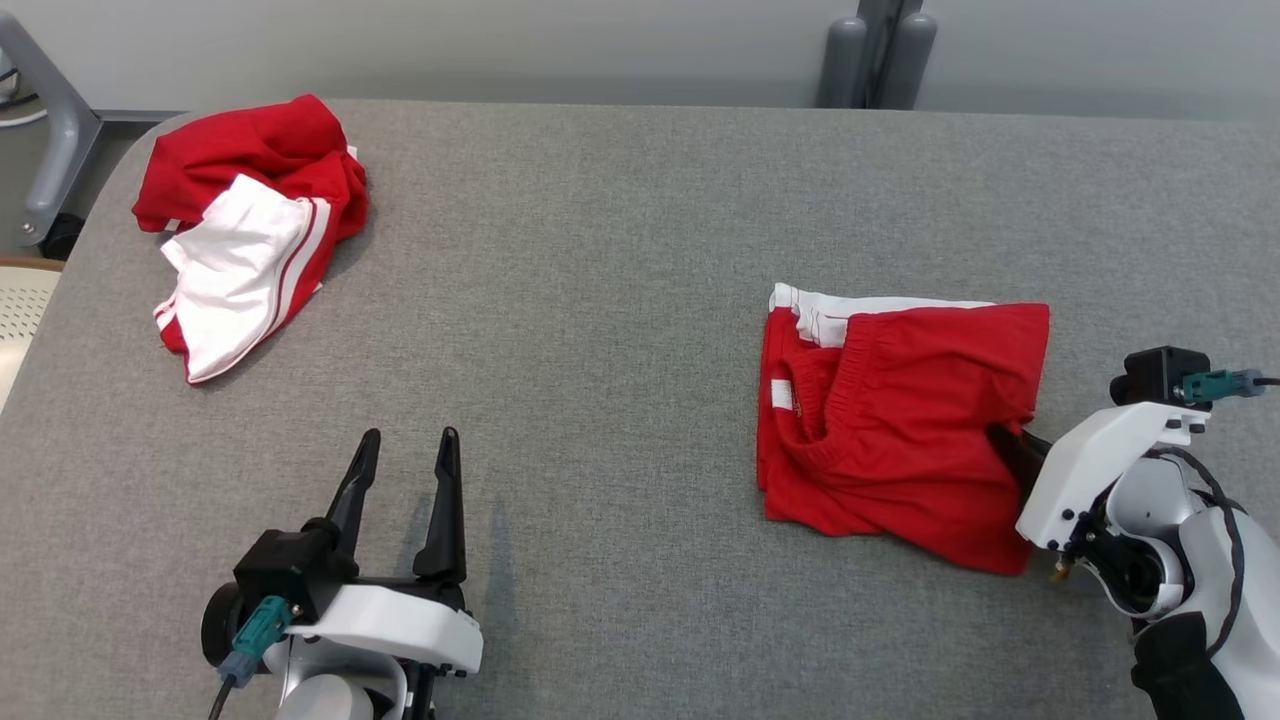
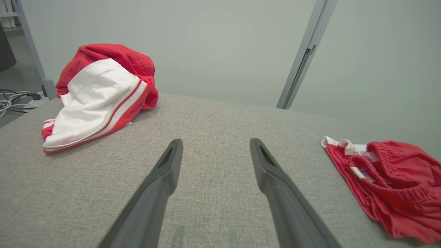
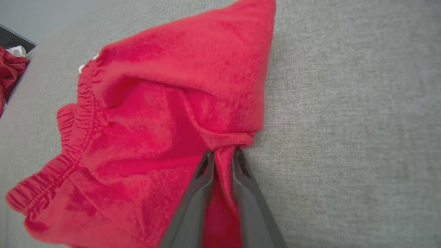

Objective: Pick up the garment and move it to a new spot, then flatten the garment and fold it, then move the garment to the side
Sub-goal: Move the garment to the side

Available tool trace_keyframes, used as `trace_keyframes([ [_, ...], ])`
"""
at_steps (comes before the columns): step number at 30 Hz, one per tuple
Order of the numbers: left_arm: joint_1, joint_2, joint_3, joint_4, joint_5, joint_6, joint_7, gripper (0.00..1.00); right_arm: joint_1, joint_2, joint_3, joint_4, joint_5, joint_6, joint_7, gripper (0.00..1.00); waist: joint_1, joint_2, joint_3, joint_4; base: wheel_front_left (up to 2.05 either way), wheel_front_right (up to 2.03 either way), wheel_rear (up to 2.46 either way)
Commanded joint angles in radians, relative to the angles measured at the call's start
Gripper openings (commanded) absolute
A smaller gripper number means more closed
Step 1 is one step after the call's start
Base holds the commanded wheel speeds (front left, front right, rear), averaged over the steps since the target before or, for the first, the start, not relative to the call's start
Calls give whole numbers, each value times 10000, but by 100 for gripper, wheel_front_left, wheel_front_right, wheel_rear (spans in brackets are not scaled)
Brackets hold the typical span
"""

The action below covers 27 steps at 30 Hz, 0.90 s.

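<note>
**Bench** (image 1: 620, 300): grey, cloth-covered, flat, carrying everything else. Wide bare ground in the middle, suited to spreading and folding.

**Red shorts** (image 1: 900, 430): the task's garment, lying at the right of the bench, toward the near side. Roughly squared, with white trim at the far-left corner and the elastic waistband showing. Right edge bunched at the point of grip. Probably at the start of a lift or drag; toward a new spot or to the side, not to be told from this pose.

**Red-and-white garment** (image 1: 250, 230): crumpled heap at the far left corner, well apart from the red shorts and from both tools. Apparently parked out of the way.

**Left tool** (image 1: 410, 435): near left, low over bare bench, spread wide and holding nothing, tips pointing toward the far edge. Seemingly kept in waiting, clear of the cloth, ready for a second corner.

**Right tool** (image 3: 223, 153): near right, reaching leftward into the right edge of the red shorts. Fingers (image 3: 193, 206) drawn narrow and clamped on a small pinched fold of red fabric. Grip taken at the edge rather than mid-panel, likely for a clean trailing of the cloth and less extra crumpling.
</note>
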Motion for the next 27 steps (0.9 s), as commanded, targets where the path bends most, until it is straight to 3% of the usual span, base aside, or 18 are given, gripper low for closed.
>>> trace_keyframes([
  [1,-137,39,64,-43,62,67,-21,100,-117,-113,68,52,61,5,-132,20,0,0,17,-23,0,0,0],
  [2,-131,39,82,-63,86,66,-20,100,-186,-145,144,88,115,5,-166,0,0,0,39,-51,0,0,0],
  [13,-314,37,178,-196,406,-94,-20,100,-869,-916,742,165,258,3,-1062,0,0,0,407,-894,0,0,0],
  [27,-573,203,178,-358,1103,-433,-20,100,-1470,-1556,357,539,235,3,-1900,0,0,0,986,-3091,0,0,0],
])
